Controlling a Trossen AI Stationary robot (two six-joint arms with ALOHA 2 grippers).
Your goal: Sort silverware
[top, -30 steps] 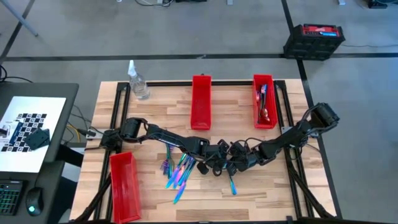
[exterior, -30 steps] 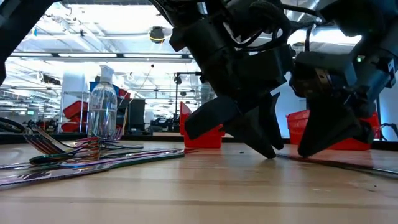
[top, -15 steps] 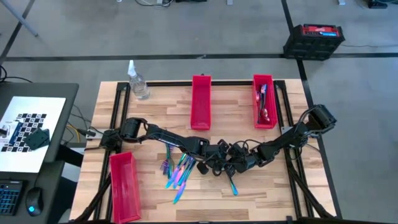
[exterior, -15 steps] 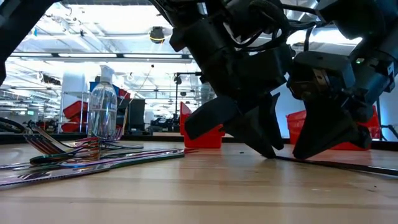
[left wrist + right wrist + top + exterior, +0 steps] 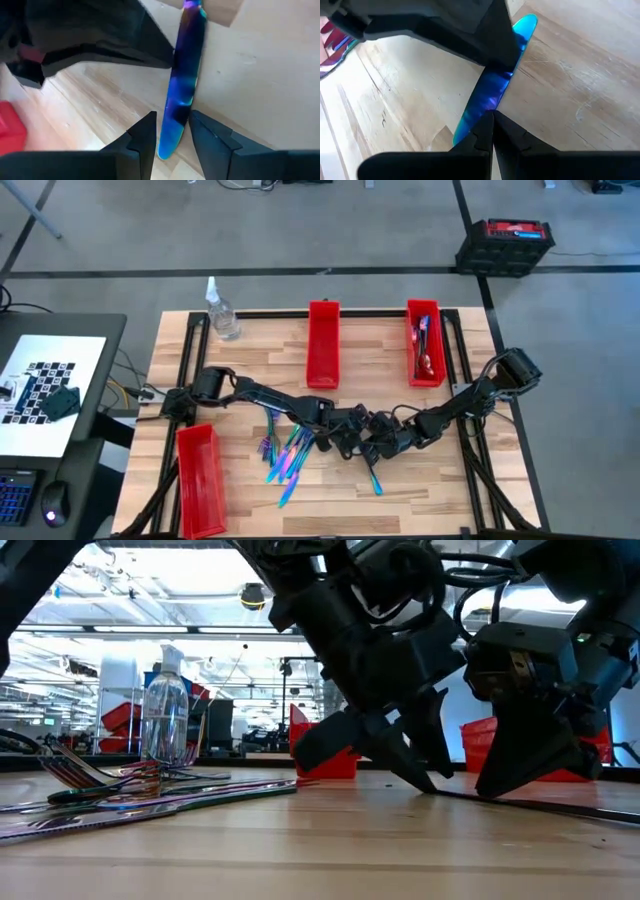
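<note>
Sorting partly done: a lone iridescent knife [image 5: 182,85] lies flat on the table [image 5: 420,490], straddled by the spread jaws of the left gripper [image 5: 170,131].
The right gripper [image 5: 492,127], jaws pressed together, is touching the blade. The high view shows the unsorted pile [image 5: 285,455] and the one filled red bin [image 5: 424,345].

1. The knife [image 5: 183,85] just ahead of the left hand [image 5: 170,137] shimmers blue, with purple at one end.
2. The counter [image 5: 400,495] is pale striped wood.
3. The bins [image 5: 322,345] are red.
4. The piled silverware [image 5: 285,455] looks teal, purple, perhaps pink.
</note>
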